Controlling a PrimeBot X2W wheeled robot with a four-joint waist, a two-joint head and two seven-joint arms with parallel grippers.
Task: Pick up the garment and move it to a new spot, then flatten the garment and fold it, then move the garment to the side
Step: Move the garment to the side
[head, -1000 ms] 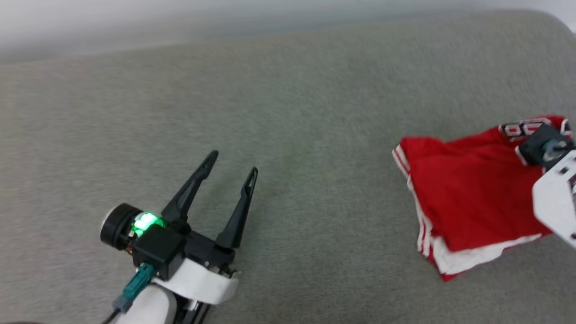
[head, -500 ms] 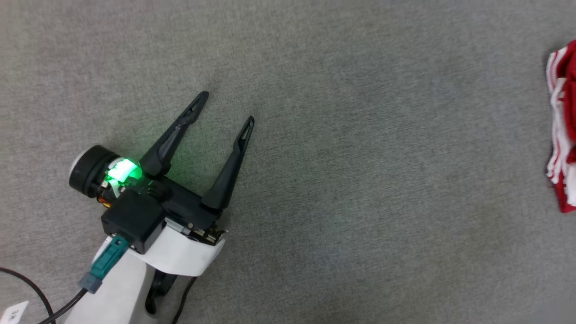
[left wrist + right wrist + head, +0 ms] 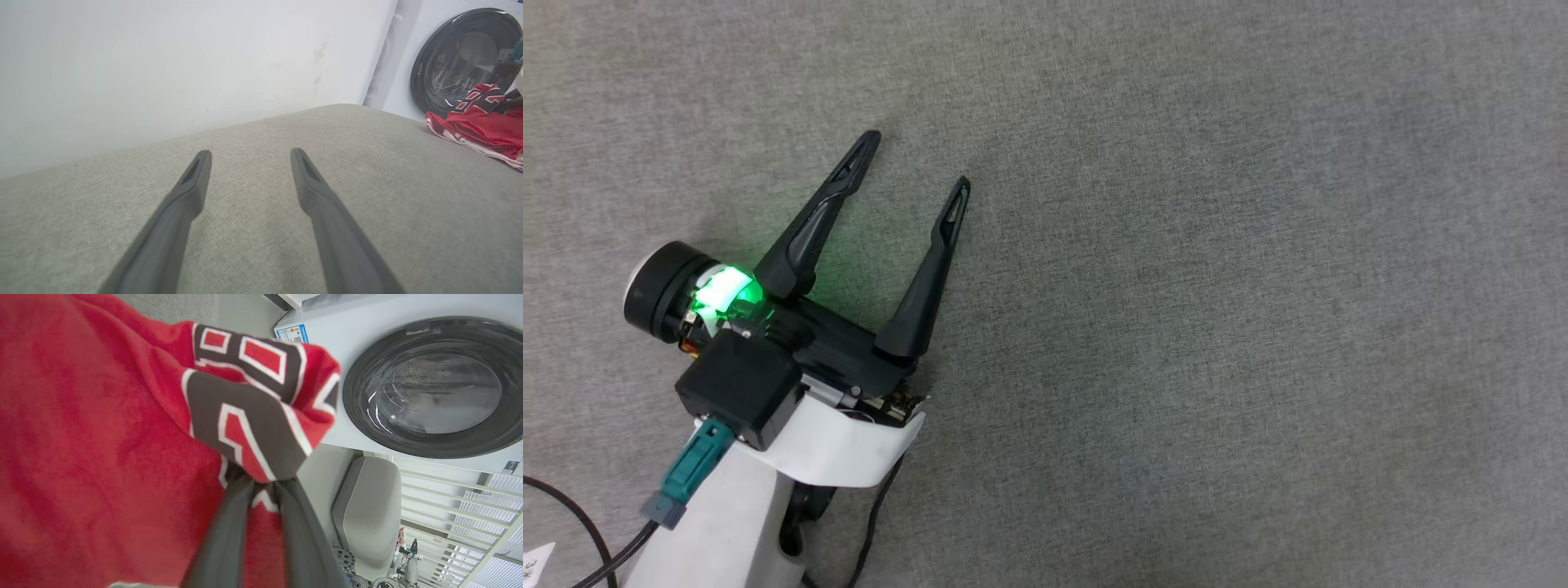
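Observation:
The garment (image 3: pixel 102 428) is a red jersey with black-and-white lettering, and it covers most of the right wrist view. My right gripper (image 3: pixel 261 484) is shut on a fold of the lettered cloth, its two dark fingers pinching it. In the left wrist view the garment (image 3: pixel 482 126) lies far off at the right edge of the grey cushion. My left gripper (image 3: pixel 915 167) is open above bare grey fabric, nothing between its fingers (image 3: pixel 196 179).
A grey fabric surface (image 3: pixel 1217 286) spreads under the left gripper. A white wall (image 3: pixel 184 61) rises behind it. A white washing machine with a dark round door (image 3: pixel 429 384) stands beside the surface, and a grey chair (image 3: pixel 367 506) sits below it.
The head camera has swung left and down, so the garment and right arm have left its picture. The left gripper stays open in much the same pose.

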